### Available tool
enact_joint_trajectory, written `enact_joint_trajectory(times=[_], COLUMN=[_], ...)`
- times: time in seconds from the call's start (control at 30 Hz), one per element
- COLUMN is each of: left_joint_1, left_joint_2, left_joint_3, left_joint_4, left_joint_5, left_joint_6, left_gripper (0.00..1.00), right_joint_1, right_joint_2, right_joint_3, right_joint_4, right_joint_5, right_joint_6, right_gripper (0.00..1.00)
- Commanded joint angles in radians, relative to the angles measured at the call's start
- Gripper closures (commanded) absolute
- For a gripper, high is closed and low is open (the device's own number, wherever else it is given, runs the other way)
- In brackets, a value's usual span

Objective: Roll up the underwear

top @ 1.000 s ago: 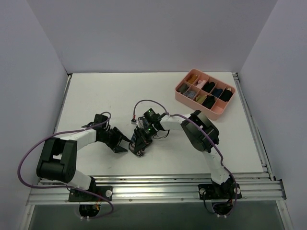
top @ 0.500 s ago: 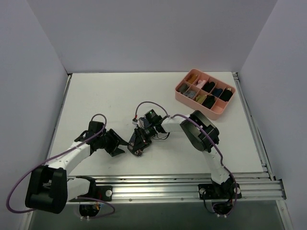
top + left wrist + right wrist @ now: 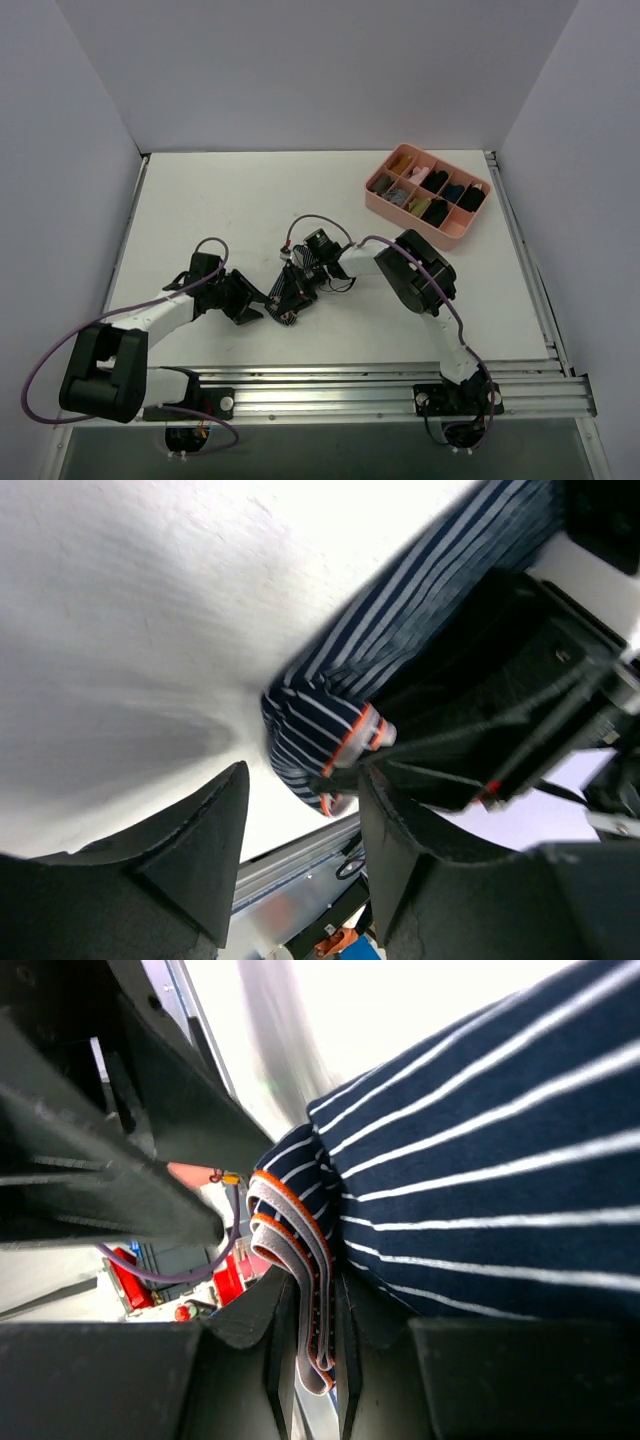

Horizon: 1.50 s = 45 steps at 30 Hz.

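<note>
The underwear (image 3: 480,1190) is a navy bundle with thin light stripes. Its grey, orange-edged waistband (image 3: 300,1260) is folded over and pinched between the fingers of my right gripper (image 3: 312,1360), which is shut on it. In the top view the underwear (image 3: 286,297) lies at the table's middle front, under the right gripper (image 3: 293,290). My left gripper (image 3: 252,305) sits just to its left, open. In the left wrist view the striped underwear (image 3: 320,725) lies just beyond the left gripper (image 3: 300,850), with nothing between the fingers. The right gripper's black body (image 3: 500,710) covers part of the cloth.
A pink divided tray (image 3: 372,195) holding small dark rolled bundles stands at the back right of the white table (image 3: 200,200). The metal rail (image 3: 330,390) runs along the near edge. Both arms meet close together at the middle front.
The left arm has swung its elbow down and out while its gripper stayed beside the underwear, its jaws narrowing a little. The right gripper and the underwear shifted slightly left.
</note>
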Motion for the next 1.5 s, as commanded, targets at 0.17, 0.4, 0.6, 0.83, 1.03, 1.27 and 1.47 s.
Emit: enact_joint_trajectory(times=[0.17, 0.4, 0.6, 0.83, 1.03, 1.27, 1.47], left_joint_1=[-0.041, -0.065, -0.065, -0.065, -0.067, -0.061, -0.062], left_joint_2=[0.141, 0.221, 0.275, 0.322, 0.310, 0.117, 0.018], left_joint_3=[0.048, 0.093, 0.128, 0.147, 0.154, 0.081, -0.039], left_joint_4=[0.084, 0.046, -0.043, -0.057, -0.060, -0.009, 0.181], left_joint_5=[0.000, -0.020, -0.043, -0.043, -0.046, -0.086, -0.060], left_joint_6=[0.001, 0.020, 0.051, 0.053, 0.051, 0.056, 0.034], left_gripper=[0.49, 0.51, 0.52, 0.53, 0.53, 0.43, 0.43], right_joint_1=[-0.007, -0.009, -0.006, 0.020, 0.023, -0.032, -0.052], right_joint_2=[0.003, -0.018, -0.073, -0.132, -0.085, -0.043, 0.009], right_joint_3=[0.038, 0.033, 0.034, 0.073, 0.128, 0.136, 0.168], right_joint_4=[-0.165, -0.155, -0.188, -0.343, -0.447, -0.371, -0.362], right_joint_5=[0.060, 0.109, 0.184, 0.331, 0.405, 0.154, 0.017], right_joint_6=[-0.123, -0.122, -0.164, -0.277, -0.345, -0.252, -0.196], right_gripper=[0.83, 0.73, 0.63, 0.62, 0.90, 1.00, 1.00])
